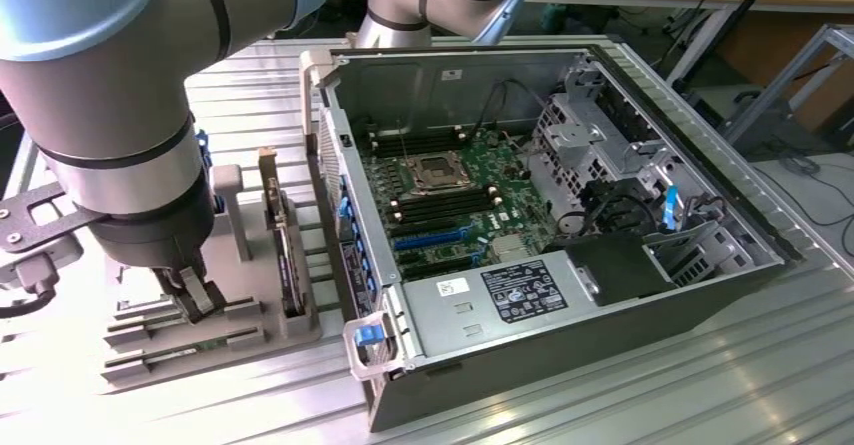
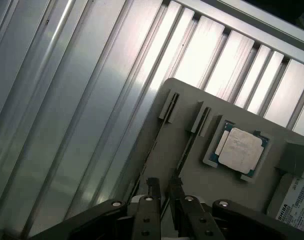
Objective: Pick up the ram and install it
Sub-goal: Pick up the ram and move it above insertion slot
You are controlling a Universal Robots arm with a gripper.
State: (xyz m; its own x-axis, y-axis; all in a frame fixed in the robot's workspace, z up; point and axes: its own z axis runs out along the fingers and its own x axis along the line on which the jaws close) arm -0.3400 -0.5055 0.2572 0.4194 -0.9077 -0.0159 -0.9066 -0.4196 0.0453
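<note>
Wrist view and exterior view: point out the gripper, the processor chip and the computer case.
gripper (image 2: 163, 185), wrist view, gap between its fingertips.
processor chip (image 2: 240, 150), wrist view, middle of its pale top.
computer case (image 1: 441, 85), exterior view, bare inner wall.

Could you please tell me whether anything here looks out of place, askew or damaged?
Nothing stands out. The computer case lies open on its side. The processor chip sits square in its pocket on the gray tray. The gripper hangs low over the tray's narrow slots.
</note>
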